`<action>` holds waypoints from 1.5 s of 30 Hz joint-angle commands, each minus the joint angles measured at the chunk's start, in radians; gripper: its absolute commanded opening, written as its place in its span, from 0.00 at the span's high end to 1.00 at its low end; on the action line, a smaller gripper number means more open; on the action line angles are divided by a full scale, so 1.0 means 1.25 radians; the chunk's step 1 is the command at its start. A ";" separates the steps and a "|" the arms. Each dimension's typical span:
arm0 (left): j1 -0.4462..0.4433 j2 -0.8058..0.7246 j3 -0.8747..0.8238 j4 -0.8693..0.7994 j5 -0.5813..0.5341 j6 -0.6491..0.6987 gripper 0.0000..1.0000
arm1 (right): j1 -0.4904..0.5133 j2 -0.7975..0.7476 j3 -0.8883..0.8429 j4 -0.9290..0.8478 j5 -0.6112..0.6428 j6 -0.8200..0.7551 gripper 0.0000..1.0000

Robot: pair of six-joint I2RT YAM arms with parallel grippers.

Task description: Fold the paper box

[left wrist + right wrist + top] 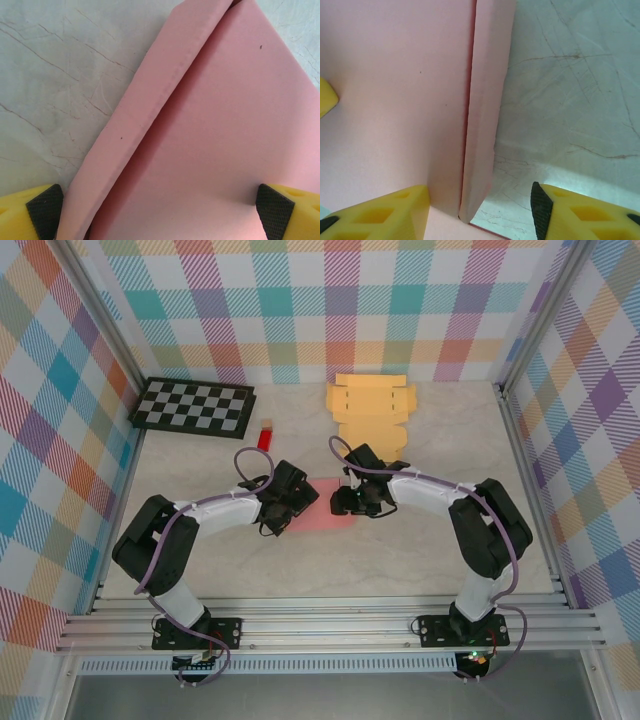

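We are recording one marbled table [450,550] carrying every item.

Two flat paper box blanks are lying on it. The yellow blank [372,410] is resting untouched at the far side. The pink blank [322,516], the one being worked, is lying at mid-table between the two arms, its long axis running left to right.

One checkerboard [193,405] is sitting at the far left, well apart from the work.

The two claws are meeting the pink blank from opposite ends, so we judge neither arm the nearer. The left claw [160,207] is standing wide open, one finger over the bare table and the other over the pink panel, straddling the left flap [145,125], which is rising along that edge and running diagonally away from the claw. The right claw [482,200] is likewise open, straddling the right flap [482,125], which is standing up and running straight ahead of it. Neither claw is gripping anything.

In our judgement the coming move turns on each flap lying between its claw's fingers.

One small red object [266,435] is lying beside the checkerboard.
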 commanded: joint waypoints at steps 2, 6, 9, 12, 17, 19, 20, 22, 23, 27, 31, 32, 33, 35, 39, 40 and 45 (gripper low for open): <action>0.009 0.018 -0.002 -0.078 -0.040 0.020 0.00 | 0.003 -0.045 0.025 -0.061 -0.005 -0.011 0.41; 0.011 0.020 -0.004 -0.083 -0.046 0.029 0.00 | 0.003 -0.077 0.041 -0.104 0.014 -0.021 0.40; 0.013 0.019 -0.004 -0.087 -0.047 0.033 0.00 | 0.003 -0.100 0.046 -0.132 0.023 -0.015 0.40; 0.013 0.019 -0.004 -0.086 -0.047 0.034 0.00 | 0.004 -0.116 0.035 -0.131 0.005 0.008 0.41; 0.013 0.020 -0.003 -0.087 -0.049 0.037 0.00 | 0.004 -0.101 0.011 -0.084 -0.026 0.045 0.43; 0.013 0.019 -0.003 -0.089 -0.052 0.039 0.00 | 0.006 -0.089 0.003 -0.062 -0.040 0.059 0.44; 0.013 0.020 -0.004 -0.089 -0.052 0.039 0.00 | 0.008 -0.083 -0.001 -0.054 -0.047 0.066 0.44; 0.013 0.020 -0.003 -0.091 -0.054 0.039 0.00 | 0.016 -0.070 -0.006 -0.042 -0.049 0.075 0.44; 0.013 0.020 -0.004 -0.091 -0.054 0.040 0.00 | 0.019 -0.067 -0.009 -0.037 -0.048 0.078 0.44; 0.013 0.020 -0.003 -0.093 -0.057 0.039 0.00 | 0.033 -0.049 -0.021 -0.025 -0.050 0.087 0.45; 0.013 0.022 -0.002 -0.090 -0.054 0.037 0.00 | 0.041 -0.041 -0.031 -0.006 -0.060 0.100 0.45; 0.013 0.022 -0.004 -0.088 -0.053 0.038 0.00 | 0.041 -0.038 -0.033 0.001 -0.066 0.105 0.45; 0.013 0.023 -0.004 -0.089 -0.053 0.038 0.00 | 0.042 -0.036 -0.036 0.011 -0.076 0.111 0.45; 0.013 0.023 -0.004 -0.089 -0.053 0.038 0.00 | 0.042 -0.030 -0.042 0.032 -0.096 0.123 0.45; 0.013 0.025 -0.004 -0.087 -0.050 0.037 0.00 | 0.043 -0.010 -0.050 0.072 -0.147 0.149 0.46; 0.013 0.026 -0.003 -0.087 -0.050 0.037 0.00 | 0.043 -0.009 -0.052 0.077 -0.152 0.152 0.46; 0.013 0.025 0.003 -0.098 -0.056 0.045 0.00 | 0.044 -0.041 -0.055 0.021 -0.056 0.128 0.42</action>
